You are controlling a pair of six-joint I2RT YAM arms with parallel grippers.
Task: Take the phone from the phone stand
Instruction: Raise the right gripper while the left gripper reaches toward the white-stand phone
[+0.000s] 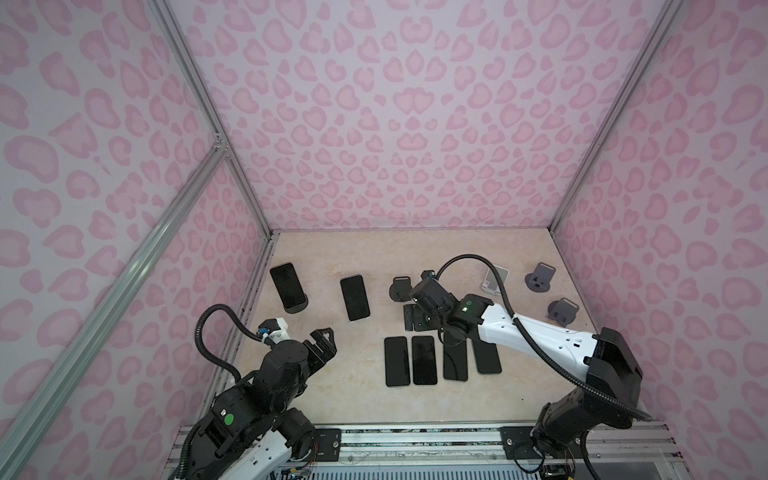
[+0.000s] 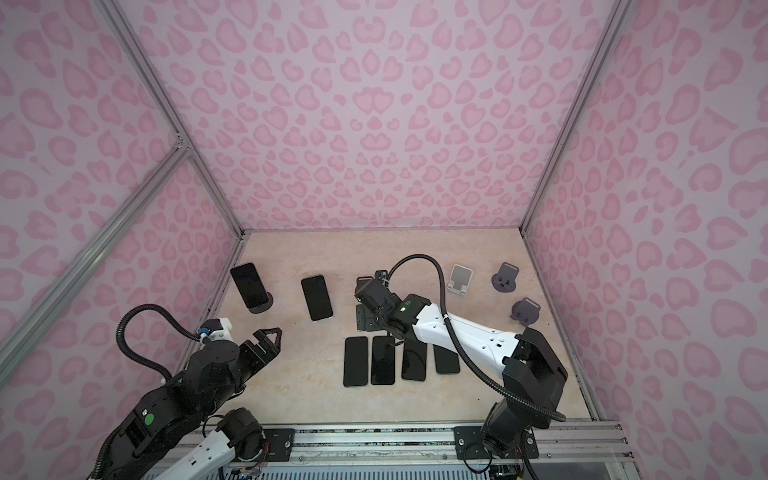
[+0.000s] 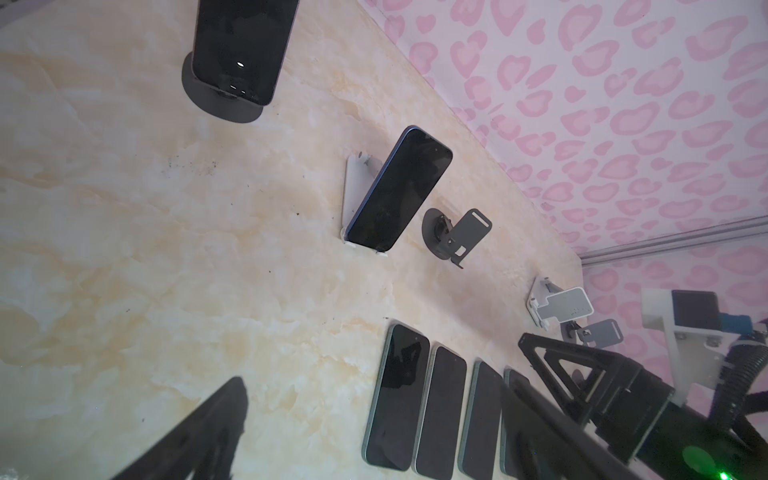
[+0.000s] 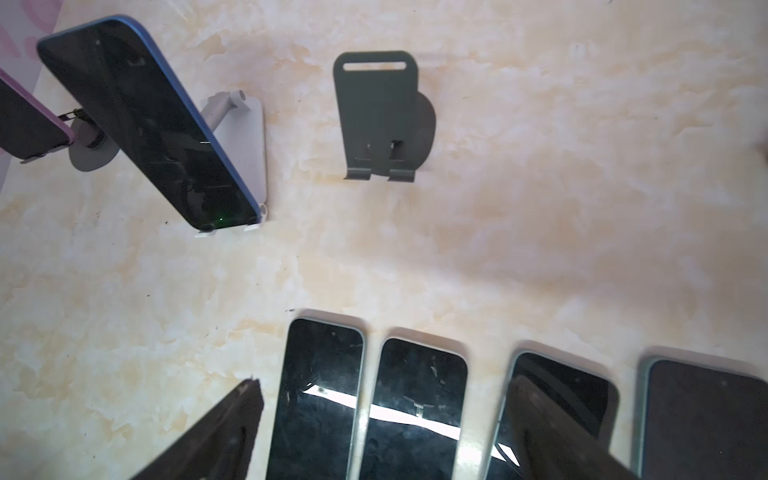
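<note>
Left gripper (image 1: 322, 340), jaws spread and empty, hovers at eight o'clock. Right gripper (image 4: 384, 380), likewise spread, hangs over flat phones (image 4: 316, 399). Blue phone (image 1: 354, 297) leans on white stand (image 4: 253, 145) at ten.

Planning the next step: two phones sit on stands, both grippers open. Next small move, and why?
Probably ease the left gripper toward the blue phone, fingers straddling its long edges: it leans on the white stand, close ahead of that open, empty gripper.

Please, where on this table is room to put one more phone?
Free: tabletop between the four flat phones and the left arm, the strip before the front rail, the strip along the back wall. Crowded: middle and right, with empty stands and the right arm.
</note>
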